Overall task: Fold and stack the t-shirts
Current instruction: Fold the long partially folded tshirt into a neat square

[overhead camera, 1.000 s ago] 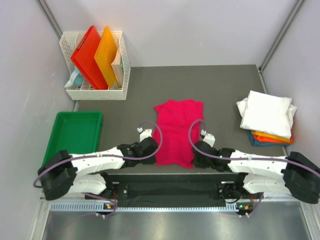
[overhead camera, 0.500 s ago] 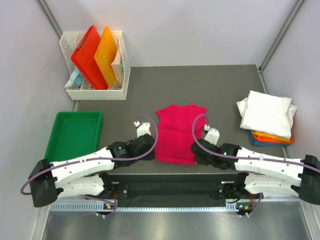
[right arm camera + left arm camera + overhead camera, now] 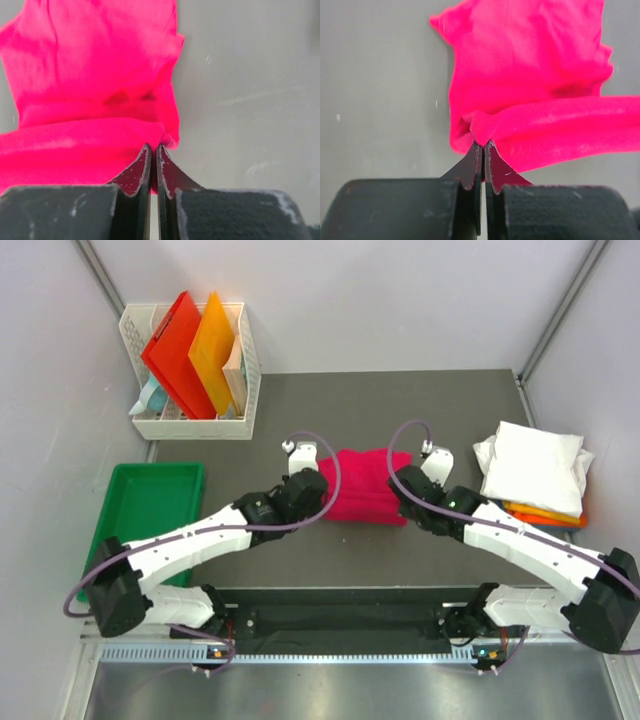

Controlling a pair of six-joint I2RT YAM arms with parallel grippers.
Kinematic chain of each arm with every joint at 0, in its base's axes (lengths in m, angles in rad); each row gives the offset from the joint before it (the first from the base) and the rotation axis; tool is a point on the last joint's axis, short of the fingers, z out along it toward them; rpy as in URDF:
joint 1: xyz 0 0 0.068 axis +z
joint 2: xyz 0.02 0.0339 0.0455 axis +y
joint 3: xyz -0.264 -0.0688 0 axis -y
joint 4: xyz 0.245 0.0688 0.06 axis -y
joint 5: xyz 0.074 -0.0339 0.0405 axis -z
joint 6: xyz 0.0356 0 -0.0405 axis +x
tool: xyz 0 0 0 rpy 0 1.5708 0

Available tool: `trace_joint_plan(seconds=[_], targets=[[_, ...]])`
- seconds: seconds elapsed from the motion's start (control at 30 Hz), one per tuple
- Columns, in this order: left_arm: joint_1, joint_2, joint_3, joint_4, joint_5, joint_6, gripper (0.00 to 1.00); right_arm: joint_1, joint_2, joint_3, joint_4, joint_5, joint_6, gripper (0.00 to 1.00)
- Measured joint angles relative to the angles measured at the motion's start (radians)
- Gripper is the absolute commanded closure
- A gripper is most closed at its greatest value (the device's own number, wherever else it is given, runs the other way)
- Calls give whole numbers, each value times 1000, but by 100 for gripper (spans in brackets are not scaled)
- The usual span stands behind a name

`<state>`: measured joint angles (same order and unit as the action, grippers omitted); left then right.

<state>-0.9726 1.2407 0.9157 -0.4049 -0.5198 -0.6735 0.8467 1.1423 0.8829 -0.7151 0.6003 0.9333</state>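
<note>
Magenta t-shirt (image 3: 362,490) pinched at both sides.
Left gripper (image 3: 482,144) clamps its left edge and right gripper (image 3: 152,146) its right edge; the cloth lies doubled between both claws.

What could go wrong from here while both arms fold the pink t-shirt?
1. The left gripper and right gripper each pinch only a small tuck of the pink t-shirt; a corner may slip, leaving the fold crooked.
2. The carried edge looks fairly smooth, but it may still land wrinkled.
3. The right gripper works close to the stack of folded shirts and might nudge it.
</note>
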Motion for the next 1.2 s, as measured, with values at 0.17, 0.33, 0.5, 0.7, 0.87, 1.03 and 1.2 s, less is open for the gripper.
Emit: trace_joint_plan(seconds=[0.17, 0.33, 0.5, 0.7, 0.87, 1.03, 1.2], targets=[[104, 112, 88, 81, 43, 70, 100, -106, 64, 44, 67, -11, -79, 100], [182, 240, 209, 124, 80, 148, 100, -177, 150, 113, 123, -22, -149, 100], [228, 379, 327, 147, 105, 206, 100, -226, 259, 169, 171, -29, -197, 100], [280, 530, 428, 154, 143, 233, 100, -290, 406, 229, 217, -54, -236, 100], [323, 628, 497, 157, 166, 235, 100, -341, 531, 303, 258, -84, -265, 100], [365, 736, 596, 157, 203, 237, 96, -388, 652, 392, 285, -111, -287, 99], [384, 813, 670, 151, 212, 250, 25, -404, 716, 415, 315, -140, -330, 57]])
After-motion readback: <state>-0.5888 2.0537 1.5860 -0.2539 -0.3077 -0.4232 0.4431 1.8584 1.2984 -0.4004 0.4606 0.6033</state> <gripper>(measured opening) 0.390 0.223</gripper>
